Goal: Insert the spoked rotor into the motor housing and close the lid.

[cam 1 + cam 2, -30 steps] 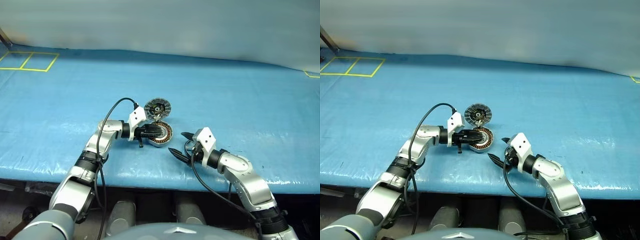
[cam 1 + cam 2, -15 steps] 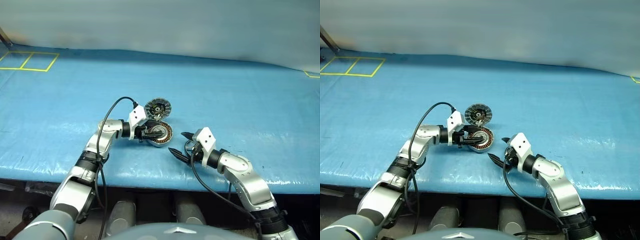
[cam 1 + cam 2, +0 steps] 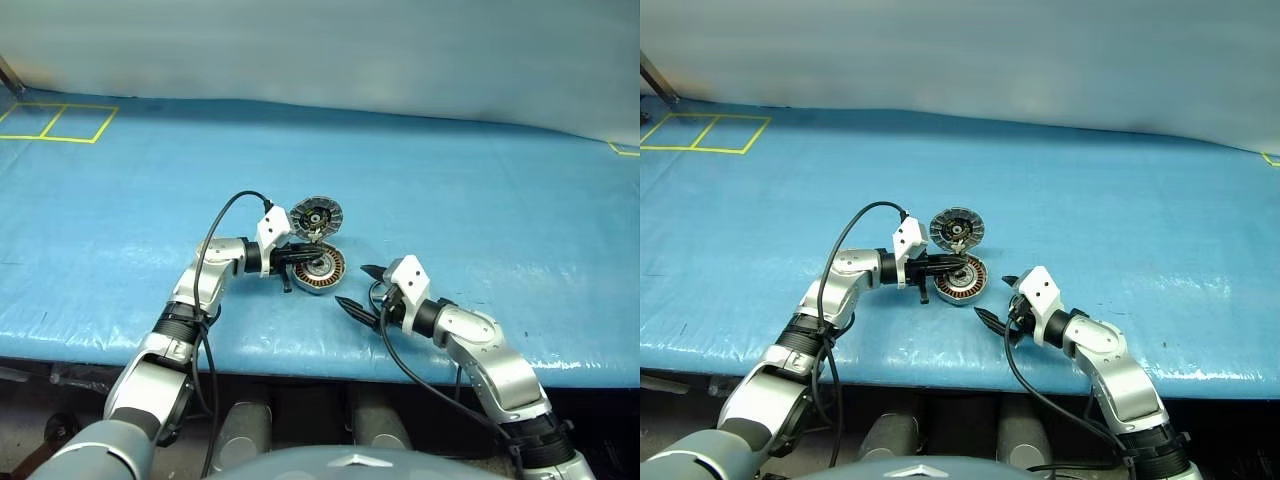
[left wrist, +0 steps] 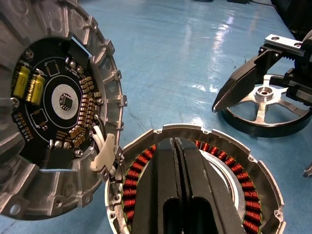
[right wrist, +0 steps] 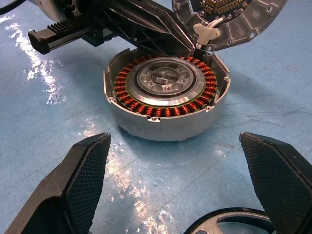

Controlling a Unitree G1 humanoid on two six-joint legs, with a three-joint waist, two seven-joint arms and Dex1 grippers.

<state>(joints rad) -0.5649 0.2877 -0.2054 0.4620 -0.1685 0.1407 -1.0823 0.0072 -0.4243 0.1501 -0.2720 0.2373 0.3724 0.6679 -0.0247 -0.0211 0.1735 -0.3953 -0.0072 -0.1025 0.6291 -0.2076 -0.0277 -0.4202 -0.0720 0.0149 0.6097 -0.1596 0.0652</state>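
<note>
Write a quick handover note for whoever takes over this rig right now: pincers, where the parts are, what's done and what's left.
Left pincer: shut, holding nothing, tips over the open motor housing.
Right pincer: wide open, holding nothing, on the near side of the housing.
Rotor: lying flat on the blue table between the right pincer's fingers, not gripped.
Lid: tilted open at the housing's far edge, circuit side showing.
Done: housing sits open, windings exposed.
Left: grasp the rotor, seat it in the housing, swing the lid shut.
</note>
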